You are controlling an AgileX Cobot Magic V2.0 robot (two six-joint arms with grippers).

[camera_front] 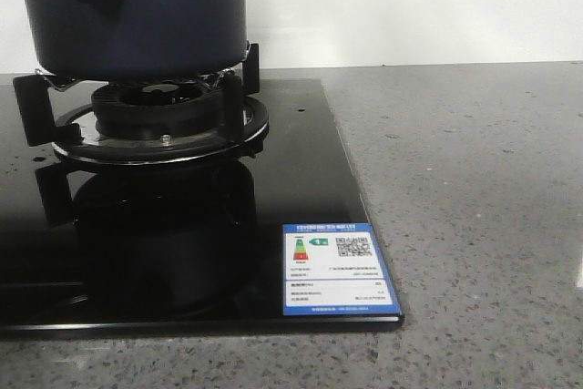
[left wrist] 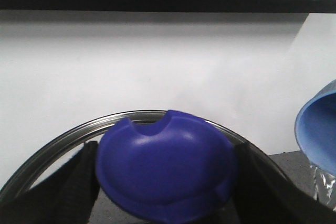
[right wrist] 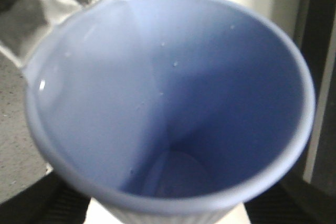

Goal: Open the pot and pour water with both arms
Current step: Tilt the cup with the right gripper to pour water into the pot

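The dark navy pot (camera_front: 137, 6) stands on the gas burner (camera_front: 159, 120) at the far left, and its top is cut off by the frame. Neither gripper shows in the front view. In the left wrist view my left gripper (left wrist: 165, 182) is shut on the blue knob (left wrist: 165, 161) of a glass lid with a steel rim (left wrist: 58, 142), held up in front of a white wall. My right gripper (right wrist: 168, 208) is shut on a tilted pale blue ribbed cup (right wrist: 168, 77). A clear glinting stream (left wrist: 323, 182), apparently water, runs from the cup's (left wrist: 317, 129) lip.
The burner sits on a black glass hob (camera_front: 301, 179) with a blue and white label (camera_front: 335, 269) near its front right corner. Grey speckled countertop (camera_front: 474, 207) lies to the right and in front. A white wall rises behind.
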